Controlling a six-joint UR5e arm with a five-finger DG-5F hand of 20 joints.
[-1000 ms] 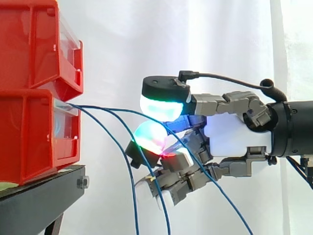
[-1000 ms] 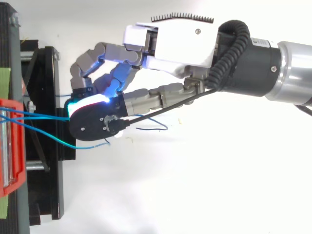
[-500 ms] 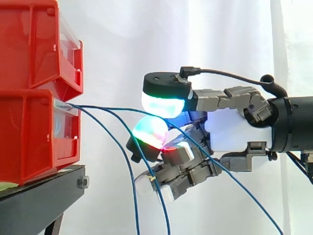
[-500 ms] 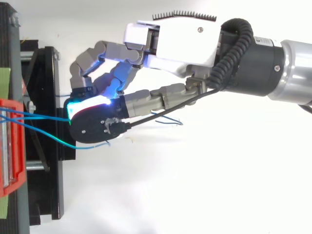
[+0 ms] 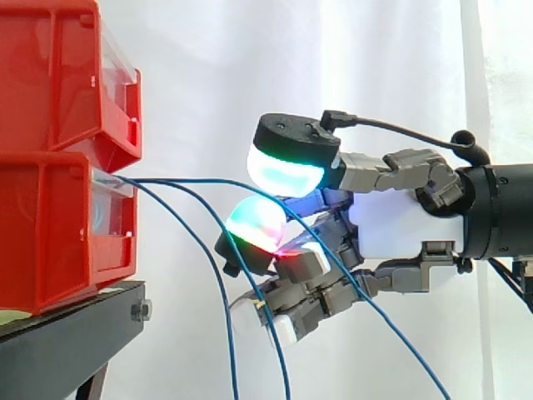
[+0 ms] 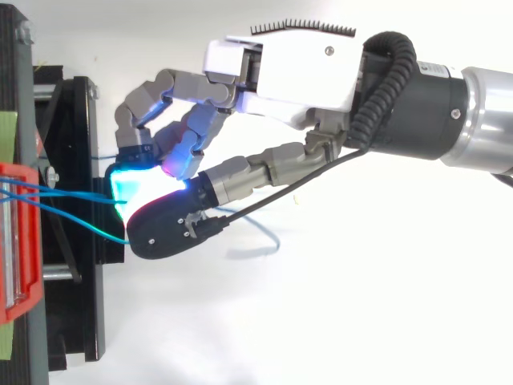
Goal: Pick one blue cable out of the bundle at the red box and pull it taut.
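Several thin blue cables come out of the lower red box [image 5: 58,233] at the left. One blue cable [image 5: 191,182] runs almost level from the box to my hand [image 5: 400,229], crosses a glowing finger pad [image 5: 256,223] under the thumb pad [image 5: 287,171], then drops off to the lower right. The fingers are curled around it, and only a narrow gap separates the thumb pad from the finger pad. Two other blue cables [image 5: 212,275] hang slack between box and hand. In the top view the hand [image 6: 280,72] reaches left toward the box [image 6: 16,241], with a loose cable loop [image 6: 264,237] under the thumb.
A second red bin [image 5: 58,75] is stacked on the lower one. Both sit on a black stand [image 5: 67,333] whose edge lies just left of the fingertips. A white curtain hangs behind. The arm enters from the right.
The thumb has swung up and sideways off the finger pad, uncovering its cyan glow in the top view. The cable's free length has sagged, forming a wider loop. The hand has stayed in place.
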